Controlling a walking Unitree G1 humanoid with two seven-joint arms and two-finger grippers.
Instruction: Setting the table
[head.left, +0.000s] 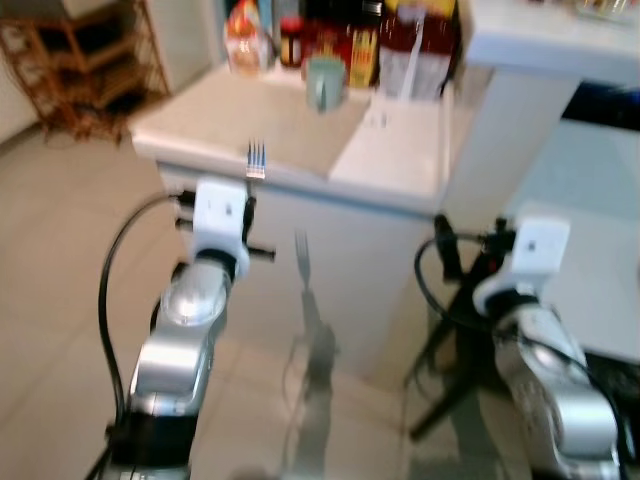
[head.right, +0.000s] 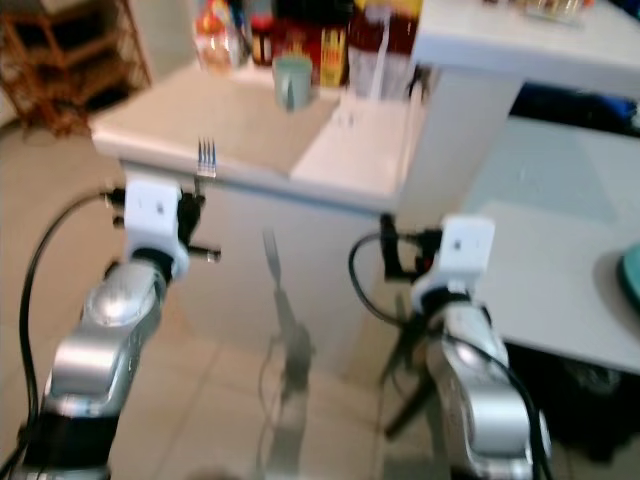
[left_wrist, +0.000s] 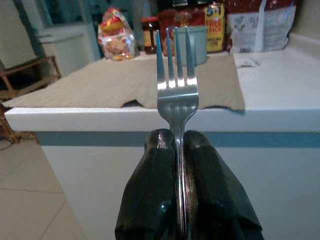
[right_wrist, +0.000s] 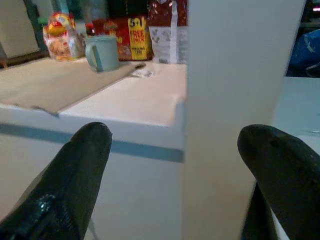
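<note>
Holding the fork (left_wrist: 176, 85) squeezed tight and level just in front of the counter (head.left: 400, 160), the left gripper (left_wrist: 175, 150) could bang its prongs on the counter edge, while the right gripper (right_wrist: 175, 150) waits wide open beside the counter.

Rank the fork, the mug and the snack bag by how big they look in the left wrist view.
1. Fork: looks largest, but it sits right at the camera in the left gripper, so nearness inflates it.
2 and 3. Mug and snack bag: about alike; the fork hides part of the mug, so I won't rank them.
</note>
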